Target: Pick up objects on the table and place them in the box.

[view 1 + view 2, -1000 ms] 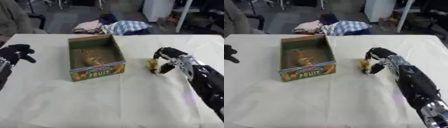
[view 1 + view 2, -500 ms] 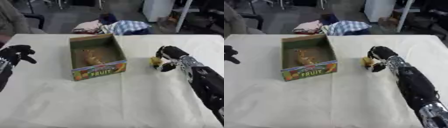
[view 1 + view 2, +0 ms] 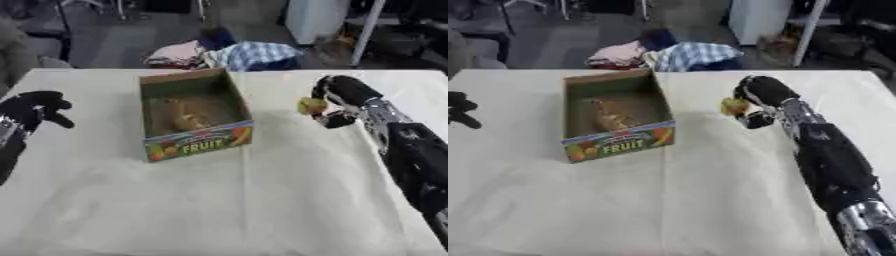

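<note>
- On the white-clothed table (image 3: 219,200), left of centre, stands an open cardboard box (image 3: 194,116) with fruit pictures and the word "FRUIT" printed on its near wall.
- Inside the box, on its floor, lies a brownish-yellow object (image 3: 188,119); its exact shape cannot be made out.
- Right of the box, and apart from it, the robot's right hand (image 3: 339,98) is raised just above the cloth, with its black arm running back toward the lower right corner.
- The right hand's fingers and thumb are curled round a small yellow object (image 3: 311,105), which shows at the hand's left side, facing the box; whether it is a fruit or something else cannot be told.
- The yellow object is held level with the box's far half, clear of the rim and not over the opening; it casts a faint shadow on the cloth below.
- At the left edge of the left eye view, the robot's left hand (image 3: 33,107) hangs over the table edge, well apart from the box, with its fingers loosely bent and nothing in them.
- Beyond the far table edge, a heap of cloth (image 3: 227,54) in pink, blue and checked fabric lies on the floor.
</note>
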Robot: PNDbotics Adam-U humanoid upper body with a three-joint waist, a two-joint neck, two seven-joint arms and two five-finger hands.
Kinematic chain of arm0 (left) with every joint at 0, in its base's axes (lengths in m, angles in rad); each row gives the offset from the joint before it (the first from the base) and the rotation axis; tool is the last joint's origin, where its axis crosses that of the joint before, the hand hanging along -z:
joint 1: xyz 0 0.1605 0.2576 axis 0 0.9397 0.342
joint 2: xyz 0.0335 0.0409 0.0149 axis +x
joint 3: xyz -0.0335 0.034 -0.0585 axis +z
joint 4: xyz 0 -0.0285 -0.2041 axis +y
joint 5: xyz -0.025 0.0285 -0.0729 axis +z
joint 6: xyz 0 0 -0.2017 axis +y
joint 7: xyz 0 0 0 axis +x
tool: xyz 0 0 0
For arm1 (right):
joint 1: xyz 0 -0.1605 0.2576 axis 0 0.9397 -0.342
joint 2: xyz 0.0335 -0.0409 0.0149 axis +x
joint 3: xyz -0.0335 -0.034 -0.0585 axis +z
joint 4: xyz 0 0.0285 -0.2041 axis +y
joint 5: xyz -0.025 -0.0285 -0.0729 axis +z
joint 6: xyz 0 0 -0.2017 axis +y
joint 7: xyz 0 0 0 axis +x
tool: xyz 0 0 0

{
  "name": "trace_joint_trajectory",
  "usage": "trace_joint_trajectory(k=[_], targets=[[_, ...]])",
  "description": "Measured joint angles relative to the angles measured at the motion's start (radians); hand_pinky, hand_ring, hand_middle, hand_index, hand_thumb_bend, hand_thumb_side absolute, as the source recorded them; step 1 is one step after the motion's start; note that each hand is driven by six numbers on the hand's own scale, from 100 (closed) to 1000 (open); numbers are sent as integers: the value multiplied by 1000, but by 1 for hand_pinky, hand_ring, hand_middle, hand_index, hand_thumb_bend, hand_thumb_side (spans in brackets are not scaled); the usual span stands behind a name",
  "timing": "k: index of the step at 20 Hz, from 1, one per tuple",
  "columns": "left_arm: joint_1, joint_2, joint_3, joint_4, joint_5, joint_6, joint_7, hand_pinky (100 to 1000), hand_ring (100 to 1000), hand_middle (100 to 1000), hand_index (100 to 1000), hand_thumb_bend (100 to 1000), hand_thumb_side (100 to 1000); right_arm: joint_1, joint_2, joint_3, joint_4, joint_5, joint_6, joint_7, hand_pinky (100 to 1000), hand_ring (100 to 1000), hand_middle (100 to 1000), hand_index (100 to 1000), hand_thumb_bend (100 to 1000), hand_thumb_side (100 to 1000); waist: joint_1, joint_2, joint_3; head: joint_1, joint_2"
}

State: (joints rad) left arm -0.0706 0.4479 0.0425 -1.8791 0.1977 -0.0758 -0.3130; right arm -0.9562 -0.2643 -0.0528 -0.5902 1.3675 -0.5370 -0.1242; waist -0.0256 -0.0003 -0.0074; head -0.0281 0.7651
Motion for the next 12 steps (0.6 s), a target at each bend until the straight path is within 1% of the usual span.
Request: trace_joint_trajectory(k=[5,10,12], targets=[[-6,-9,-3,0,5,-2,-15,1000,608,673,803,225,840,-40,71,-3,-23,-52,6,42,626,618,454,540,100,100,6,0,23,-11,0],[-22,-20,-14,0,18,0,-32,1000,615,674,804,225,835,-56,143,-18,-26,-58,35,71,630,618,463,555,100,100,12,0,55,-37,0],[-31,-27,-20,0,25,1,-38,1000,619,674,804,225,833,-56,171,-24,-23,-55,48,75,632,620,474,568,100,128,13,2,66,-48,0]])
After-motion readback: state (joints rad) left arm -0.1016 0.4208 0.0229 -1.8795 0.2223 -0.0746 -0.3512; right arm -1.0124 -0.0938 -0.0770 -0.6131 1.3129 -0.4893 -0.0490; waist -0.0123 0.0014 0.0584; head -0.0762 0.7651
